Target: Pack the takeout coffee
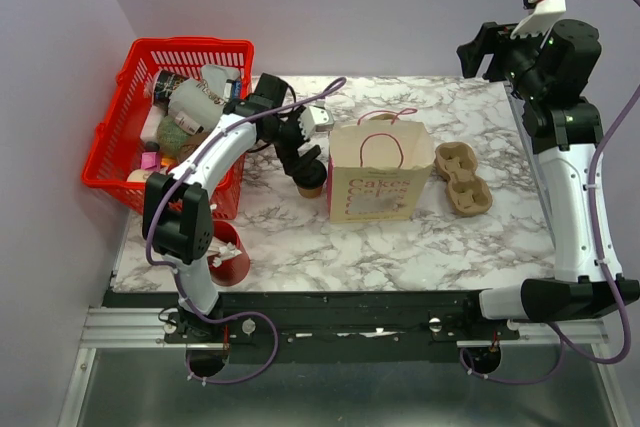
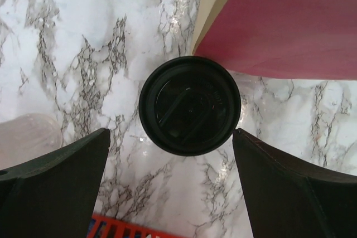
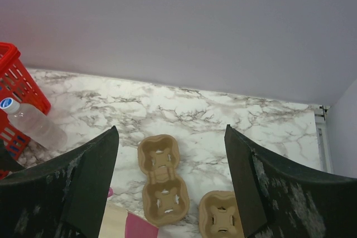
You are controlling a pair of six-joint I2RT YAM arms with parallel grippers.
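Left gripper [image 2: 170,137] was wide open, straddling the takeout coffee [image 2: 189,106] without touching it. Coffee stood upright just left of the paper bag [image 1: 380,182]. Right gripper [image 3: 170,131] was open, empty.

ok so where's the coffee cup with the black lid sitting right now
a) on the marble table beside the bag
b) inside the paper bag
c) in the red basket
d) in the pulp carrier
a: the coffee cup stands upright on the marble table just outside the paper bag, directly below the open left pincer.
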